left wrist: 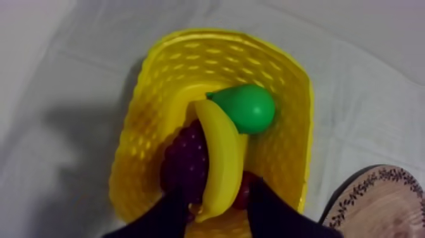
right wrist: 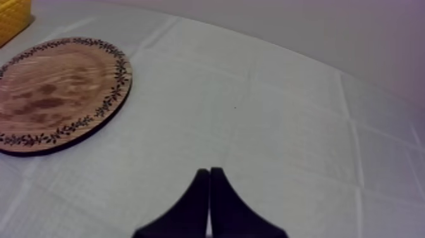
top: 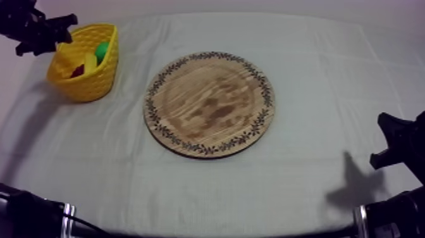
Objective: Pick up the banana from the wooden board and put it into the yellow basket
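Observation:
The banana [left wrist: 221,152] lies inside the yellow basket [left wrist: 158,82], resting across a dark bunch of grapes [left wrist: 183,158] with a green pear [left wrist: 250,107] at its far end. My left gripper [left wrist: 218,209] hangs over the basket's left side, open, with a finger on each side of the banana's near tip and a little room around it. From above, the left gripper [top: 44,31] sits at the far left rim of the basket [top: 95,88]. The round wooden board [top: 210,103] is bare. My right gripper [right wrist: 209,177] is shut, low over the cloth at the right [top: 395,142].
The basket stands at the table's far left corner, close to the cloth's edge. The board's patterned rim [left wrist: 373,196] lies just to the right of the basket. Open cloth [right wrist: 284,126] stretches between the board and the right arm.

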`<state>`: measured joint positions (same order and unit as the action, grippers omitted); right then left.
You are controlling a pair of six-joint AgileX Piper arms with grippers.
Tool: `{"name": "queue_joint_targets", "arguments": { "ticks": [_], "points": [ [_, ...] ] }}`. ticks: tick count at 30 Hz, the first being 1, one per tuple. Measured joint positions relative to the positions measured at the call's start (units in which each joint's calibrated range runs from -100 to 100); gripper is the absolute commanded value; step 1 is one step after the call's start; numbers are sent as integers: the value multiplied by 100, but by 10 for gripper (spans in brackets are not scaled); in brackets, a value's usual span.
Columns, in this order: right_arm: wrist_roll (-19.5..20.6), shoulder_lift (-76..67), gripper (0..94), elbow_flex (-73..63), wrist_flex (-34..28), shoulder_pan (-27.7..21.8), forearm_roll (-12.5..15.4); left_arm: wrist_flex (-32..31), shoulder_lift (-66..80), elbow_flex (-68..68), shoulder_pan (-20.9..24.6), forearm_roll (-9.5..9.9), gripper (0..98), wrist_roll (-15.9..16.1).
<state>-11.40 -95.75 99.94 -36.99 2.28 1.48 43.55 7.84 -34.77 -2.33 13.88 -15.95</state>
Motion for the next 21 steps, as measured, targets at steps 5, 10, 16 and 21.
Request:
{"name": "queue_joint_targets", "arguments": {
  "ticks": [5, 10, 16, 21],
  "points": [
    [0, 0, 3, 0, 0, 0, 0, -108, 727, -450, 90, -6, 50, 73],
    [0, 0, 3, 0, 0, 0, 0, -96, 1507, -971, 210, -13, 11, 118],
    [0, 0, 3, 0, 0, 0, 0, 134, 2468, -1597, 276, -23, 2, 108],
    [0, 0, 3, 0, 0, 0, 0, 467, 3310, -1926, 284, -136, 0, 170]
  ]
}}
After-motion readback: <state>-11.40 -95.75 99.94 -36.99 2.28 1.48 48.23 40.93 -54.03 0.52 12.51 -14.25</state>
